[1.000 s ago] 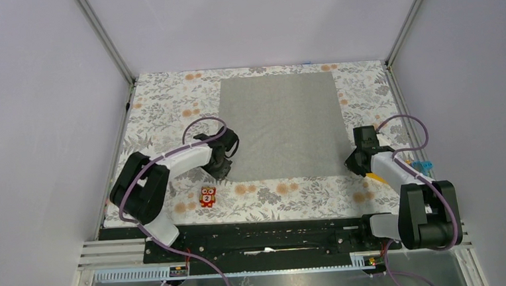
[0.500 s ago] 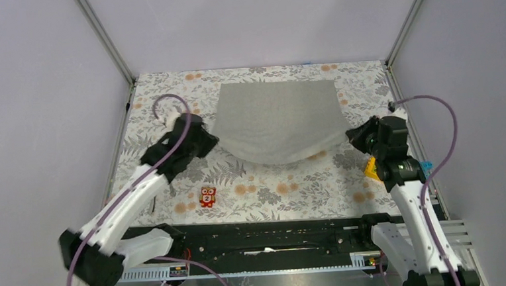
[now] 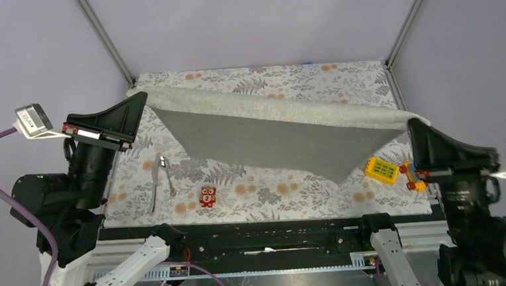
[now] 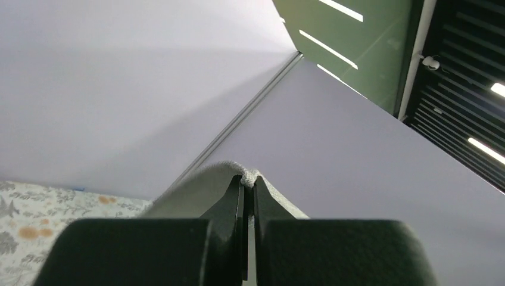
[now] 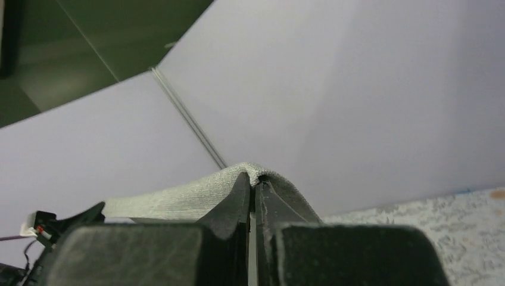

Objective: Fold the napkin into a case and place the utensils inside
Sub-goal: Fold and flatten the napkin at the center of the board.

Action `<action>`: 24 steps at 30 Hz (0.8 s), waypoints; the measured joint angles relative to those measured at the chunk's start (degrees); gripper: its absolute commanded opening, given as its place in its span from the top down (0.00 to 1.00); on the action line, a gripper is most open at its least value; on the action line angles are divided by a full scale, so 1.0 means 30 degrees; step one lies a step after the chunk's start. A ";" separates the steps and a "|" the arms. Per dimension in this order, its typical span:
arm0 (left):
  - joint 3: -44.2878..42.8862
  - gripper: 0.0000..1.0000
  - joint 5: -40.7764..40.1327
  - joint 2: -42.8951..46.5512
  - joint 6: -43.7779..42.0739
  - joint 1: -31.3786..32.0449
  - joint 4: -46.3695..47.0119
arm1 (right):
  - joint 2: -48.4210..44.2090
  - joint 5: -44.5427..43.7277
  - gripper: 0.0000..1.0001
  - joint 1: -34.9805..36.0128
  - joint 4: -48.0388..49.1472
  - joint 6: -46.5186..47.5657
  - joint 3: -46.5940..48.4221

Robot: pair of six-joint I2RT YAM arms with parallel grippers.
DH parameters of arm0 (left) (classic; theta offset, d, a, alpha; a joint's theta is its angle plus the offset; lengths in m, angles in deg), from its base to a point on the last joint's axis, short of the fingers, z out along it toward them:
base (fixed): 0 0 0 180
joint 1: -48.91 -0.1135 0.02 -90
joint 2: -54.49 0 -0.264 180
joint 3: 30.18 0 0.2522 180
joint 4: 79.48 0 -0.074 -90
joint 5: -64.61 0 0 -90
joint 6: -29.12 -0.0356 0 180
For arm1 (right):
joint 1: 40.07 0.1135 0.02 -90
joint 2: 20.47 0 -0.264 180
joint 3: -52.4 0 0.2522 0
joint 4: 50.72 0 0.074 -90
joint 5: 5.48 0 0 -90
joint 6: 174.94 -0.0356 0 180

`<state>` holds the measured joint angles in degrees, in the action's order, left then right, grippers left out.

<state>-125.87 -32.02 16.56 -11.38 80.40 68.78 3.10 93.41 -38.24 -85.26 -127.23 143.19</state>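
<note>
Hanging up off table: one grey napkin (image 3: pixel 270 138), stretched across middle of frame by two corners. Left gripper (image 3: pixel 140 100) upper left, jaws pinched tight on one corner. Right gripper (image 3: pixel 414 125) at right edge, same deal on other corner. Two utensils (image 3: pixel 154 192) lying left on floral cover (image 3: pixel 293 190), near one red toy (image 3: pixel 207 197). One yellow block (image 3: pixel 381 169) lower right.

Napkin (image 3: pixel 269 132) hides table cover (image 3: pixel 273 188) middle; right arm (image 3: pixel 469 199) cut by frame edge; utensils (image 3: pixel 154 189) tiny, details unclear.
</note>
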 measured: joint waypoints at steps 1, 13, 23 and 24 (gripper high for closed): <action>-0.0015 1.00 0.0146 0.0000 -0.0095 0.0000 0.0568 | -0.0007 -0.0233 1.00 0.0000 0.0036 0.0000 0.0699; 0.2528 1.00 -0.3271 -0.7992 -0.2295 -0.0226 0.4809 | 0.7803 -0.6193 1.00 0.0000 0.1639 0.0240 -0.3177; 0.4641 1.00 -0.2011 -2.0145 -0.1341 -0.4299 1.1366 | 2.3503 -0.8480 1.00 0.0109 0.5384 0.2113 -0.2499; 0.4087 1.00 -0.1049 -2.1726 -0.1231 -0.4779 1.2247 | 2.5012 -0.8480 1.00 0.0109 0.5690 0.2273 -0.1756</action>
<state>-113.61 -35.17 -48.62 -15.08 66.06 105.52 78.14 67.96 -37.92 -68.19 -120.41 137.93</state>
